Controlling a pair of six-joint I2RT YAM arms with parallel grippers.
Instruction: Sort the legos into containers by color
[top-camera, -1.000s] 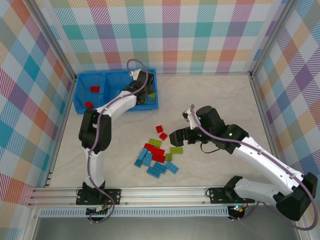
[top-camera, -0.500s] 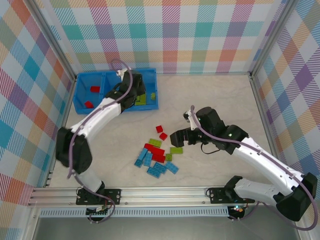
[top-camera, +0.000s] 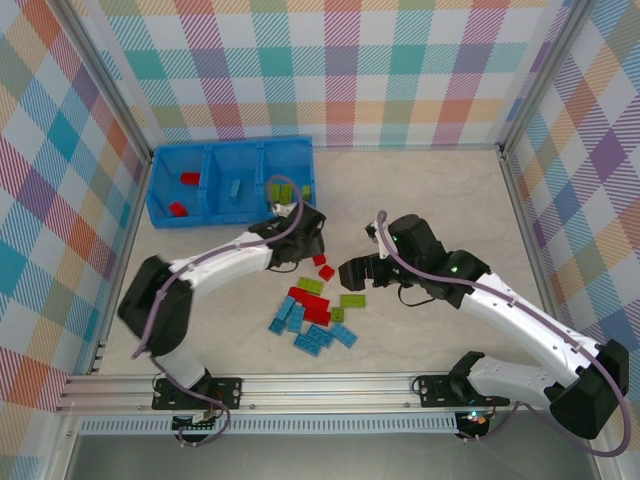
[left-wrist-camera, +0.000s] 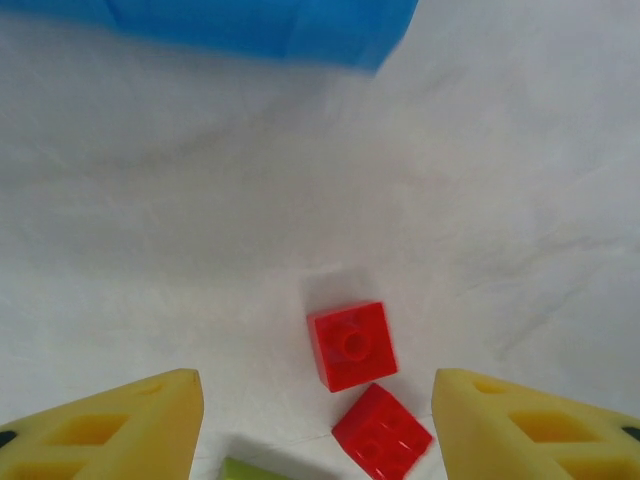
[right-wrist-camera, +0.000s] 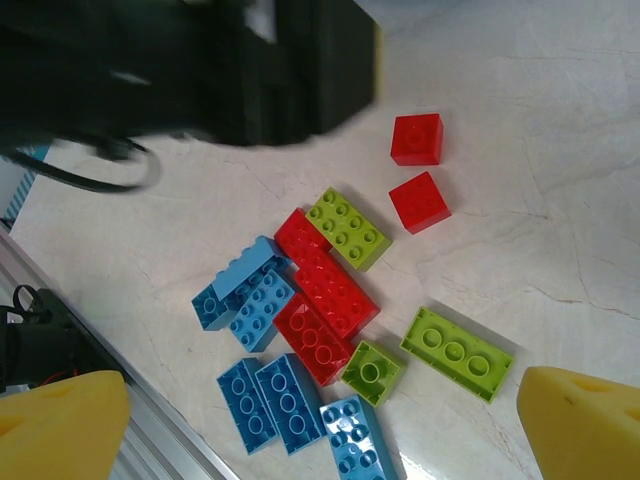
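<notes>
Just beyond left gripper (left-wrist-camera: 316, 425), red legos (left-wrist-camera: 350, 345)

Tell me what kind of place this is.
Probably a robot lab cell: left arm and right arm bolted to a rail, plaid screens walling a table, legos and bins.

Pastel plaid walls (top-camera: 340, 70) of teal, pink, orange and lilac checks close in the back and both sides. The tabletop (top-camera: 430, 190) is white with faint marble-like veins, evenly lit. Grey metal posts (top-camera: 540, 85) frame the corners — an aluminium rail (top-camera: 330, 388) crosses the near edge.
</notes>
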